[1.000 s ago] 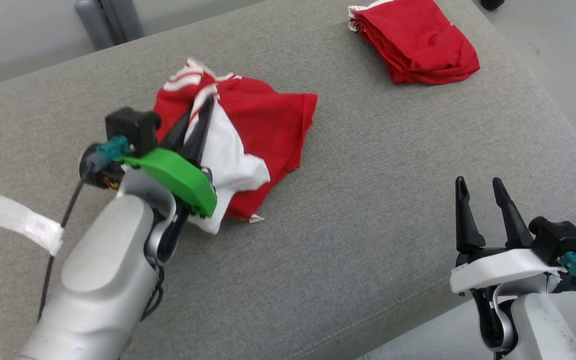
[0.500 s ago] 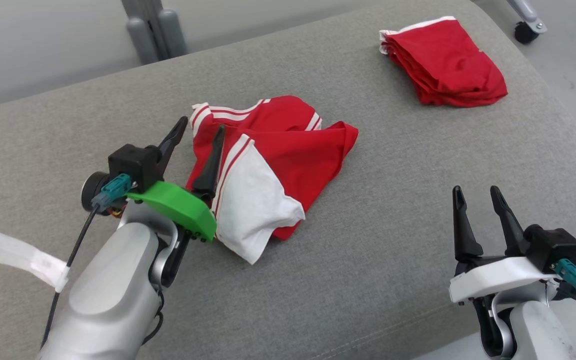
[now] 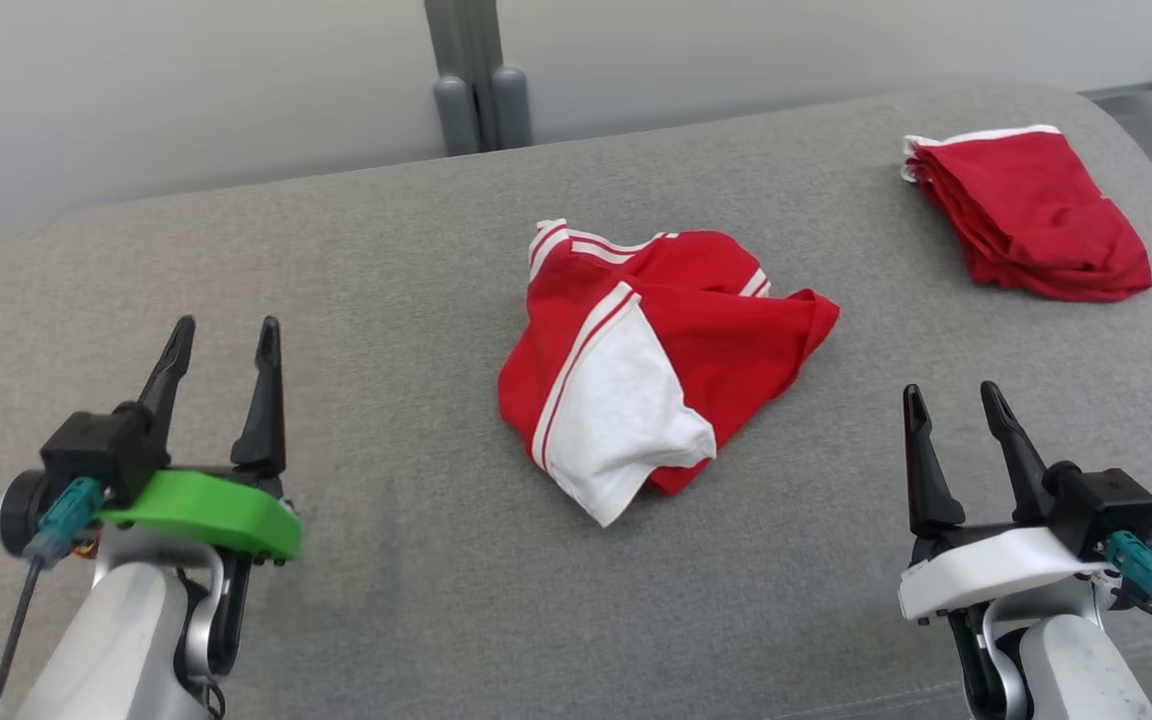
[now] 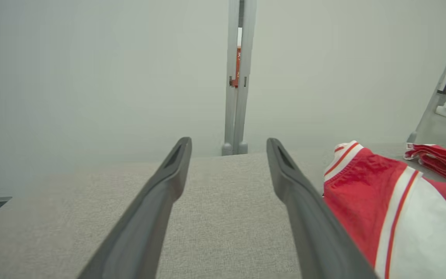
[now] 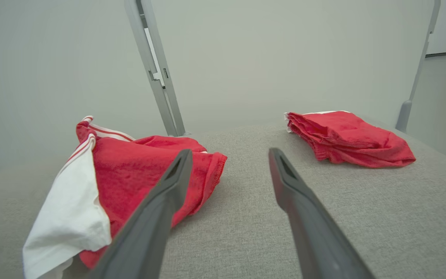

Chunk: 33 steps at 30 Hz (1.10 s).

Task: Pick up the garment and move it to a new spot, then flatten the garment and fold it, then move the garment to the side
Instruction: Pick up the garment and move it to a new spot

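A grey upholstered surface (image 3: 386,250) runs before a pale wall (image 3: 186,90) with a grey post (image 3: 476,90). The left gripper (image 3: 226,335) hangs over bare fabric, its fingers spread apart with nothing between them. Right of those fingers and well apart from them, the red-and-white garment (image 3: 726,330) lies crumpled on the surface. Its longer run goes roughly near to far, with the white panel's corner pointing toward the robot and the striped band at the far end. The right gripper (image 3: 948,395), fingers likewise apart and empty, has the garment ahead-left of its tips. A folded red stack (image 3: 1026,215) lies well beyond them.
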Tool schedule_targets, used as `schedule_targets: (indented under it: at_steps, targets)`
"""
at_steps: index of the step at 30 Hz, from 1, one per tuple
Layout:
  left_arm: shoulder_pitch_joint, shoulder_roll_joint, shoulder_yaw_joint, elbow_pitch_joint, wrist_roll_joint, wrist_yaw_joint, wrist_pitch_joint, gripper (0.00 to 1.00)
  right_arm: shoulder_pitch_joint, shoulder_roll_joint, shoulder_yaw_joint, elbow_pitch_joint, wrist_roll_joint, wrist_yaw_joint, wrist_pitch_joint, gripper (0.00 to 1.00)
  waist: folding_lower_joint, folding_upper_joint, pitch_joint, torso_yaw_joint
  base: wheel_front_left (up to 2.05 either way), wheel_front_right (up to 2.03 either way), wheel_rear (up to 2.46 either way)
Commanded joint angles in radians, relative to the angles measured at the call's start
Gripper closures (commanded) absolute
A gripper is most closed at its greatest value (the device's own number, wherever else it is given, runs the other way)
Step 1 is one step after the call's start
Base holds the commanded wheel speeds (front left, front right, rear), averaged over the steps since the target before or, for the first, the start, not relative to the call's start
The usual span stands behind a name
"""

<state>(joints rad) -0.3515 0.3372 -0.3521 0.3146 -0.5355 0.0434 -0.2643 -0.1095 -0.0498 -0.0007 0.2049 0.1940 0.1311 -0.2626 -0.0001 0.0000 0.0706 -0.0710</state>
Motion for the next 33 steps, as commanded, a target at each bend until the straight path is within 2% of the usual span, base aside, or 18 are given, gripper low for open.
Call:
schedule_targets:
  at_steps: [1, 5, 15, 23, 33]
  targets:
    - [0.041, 0.004, 0.03, -0.025, 0.019, 0.007, 0.0, 0.0, 0.013, -0.001, -0.001, -0.001, -0.007, -0.001, -0.003, 0.0, 0.0001, 0.0, -0.036, 0.059, 0.0, 0.0, 0.0]
    - [0.14, -0.01, 0.116, -0.092, 0.035, 0.002, 0.001, 0.0, 0.02, -0.001, 0.007, -0.001, -0.016, -0.001, -0.003, 0.0, 0.0001, 0.0, -0.048, 0.087, 0.0, 0.0, 0.0]
    - [0.313, -0.059, 0.252, -0.187, 0.126, -0.055, 0.001, 0.0, 0.036, -0.002, 0.007, -0.013, -0.034, -0.001, -0.003, 0.0, 0.0001, 0.0, -0.044, 0.135, 0.0, 0.0, 0.0]
    - [0.348, -0.113, 0.329, -0.176, 0.171, -0.096, 0.001, 0.0, 0.069, -0.002, 0.013, -0.02, -0.048, -0.001, -0.003, 0.0, 0.0001, 0.0, -0.051, 0.139, 0.0, 0.0, 0.0]
    - [0.349, -0.16, 0.368, -0.143, 0.222, -0.134, 0.001, 0.0, 0.104, -0.002, 0.021, -0.017, -0.052, -0.001, -0.003, 0.0, 0.0001, 0.0, -0.063, 0.12, 0.0, 0.0, 0.0]
